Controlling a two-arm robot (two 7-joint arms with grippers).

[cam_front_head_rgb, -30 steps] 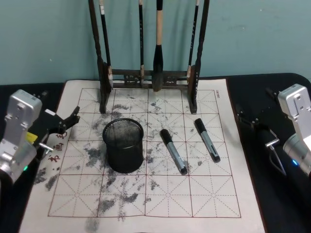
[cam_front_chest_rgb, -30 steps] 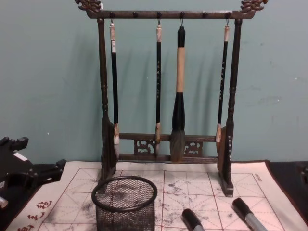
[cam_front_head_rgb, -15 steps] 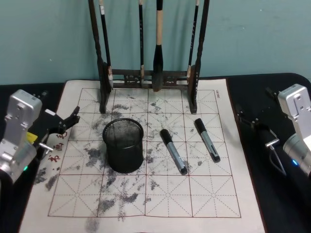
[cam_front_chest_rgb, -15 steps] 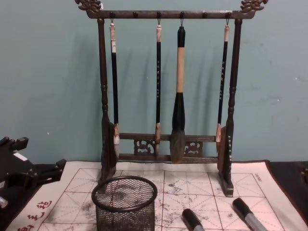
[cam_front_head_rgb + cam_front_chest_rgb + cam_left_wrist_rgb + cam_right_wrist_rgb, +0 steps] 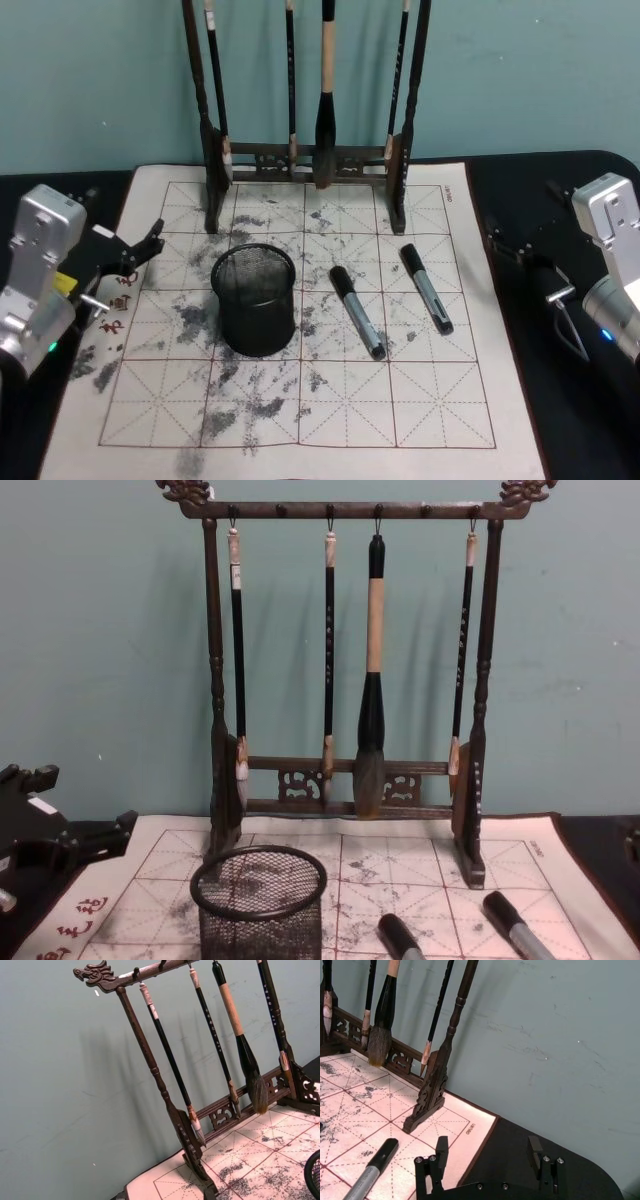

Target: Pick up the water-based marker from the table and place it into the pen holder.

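**Q:** quick headcount, what's on the table [image 5: 562, 432] in front of you?

**A:** Two markers, one pen holder, one brush rack, four brushes, one mat. Both markers have a black cap and a grey barrel, so I can't tell which one is water-based. They lie flat on the calligraphy mat [image 5: 440, 400], side by side but not touching, both inward from my right gripper [image 5: 487, 1145]. The nearer marker [image 5: 427, 290] lies just past the mat's edge from that gripper. The second marker [image 5: 358, 314] is one step further in, so the nearer one sits between it and me.

**Q:** and the holder?

**A:** The black mesh pen holder [image 5: 256, 305] stands upright just beyond the second marker. It's closer to my left gripper [image 5: 85, 800] and sits right between that gripper and both markers.

**Q:** grippers doing anything?

**A:** Nope. The right one is over the bare table beside the mat, fingers spread wide with nothing in them. The left one is at the mat's opposite edge, fingers apart and empty too.

**Q:** anything else close by?

**A:** The wooden brush rack [image 5: 345, 807] stands at the back of the mat with its four brushes [image 5: 371, 680] hanging. One foot is near the cap end of the nearer marker, and the holder stands in front of the other foot.
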